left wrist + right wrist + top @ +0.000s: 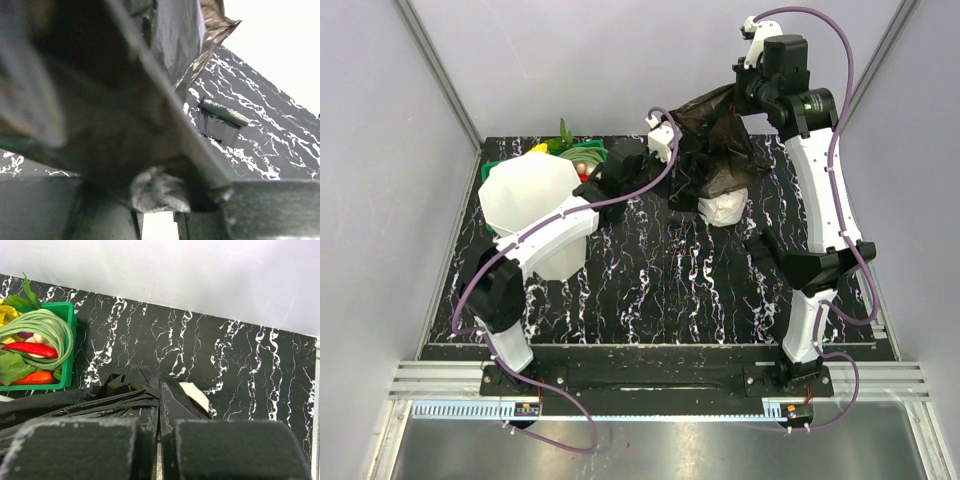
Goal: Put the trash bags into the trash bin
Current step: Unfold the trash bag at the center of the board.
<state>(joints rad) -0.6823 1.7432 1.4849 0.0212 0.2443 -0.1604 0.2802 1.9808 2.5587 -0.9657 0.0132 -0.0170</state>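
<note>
Overhead view: the only one that shows both my arms whole, and the only one with the trash bin [525, 195] in it. The bin is white and upright at the left of the table [660, 290]. The green basket [492, 168] of toy vegetables sits just behind the bin. The trash bag [715, 150] is well to the right of the bin, held up off the table in a crumpled black bunch, none of it inside the bin. The white roll [722, 208] lies on the table right of the bin, under the bag's low end.

Right wrist view: gives what the overhead cannot, the grip itself seen close. It also shows the basket's contents plainly: green beans, a red chilli, leaves.

Pose: my left arm has its elbow low, just in front of the bin. The forearm crosses the bin's right side and reaches away toward the bag, with my left gripper [672, 145] at the bag's left edge. My right arm stands tall, far right of the bin, wrist folded over at the top and aimed back toward the bin.

Fingers: my right gripper [160, 440] has its fingers pressed together on the bag, black film pinched between them and fanning out in pleats. Left wrist view is blurred and nearly filled with glossy film; I cannot tell whether those fingers are apart or clamped.
</note>
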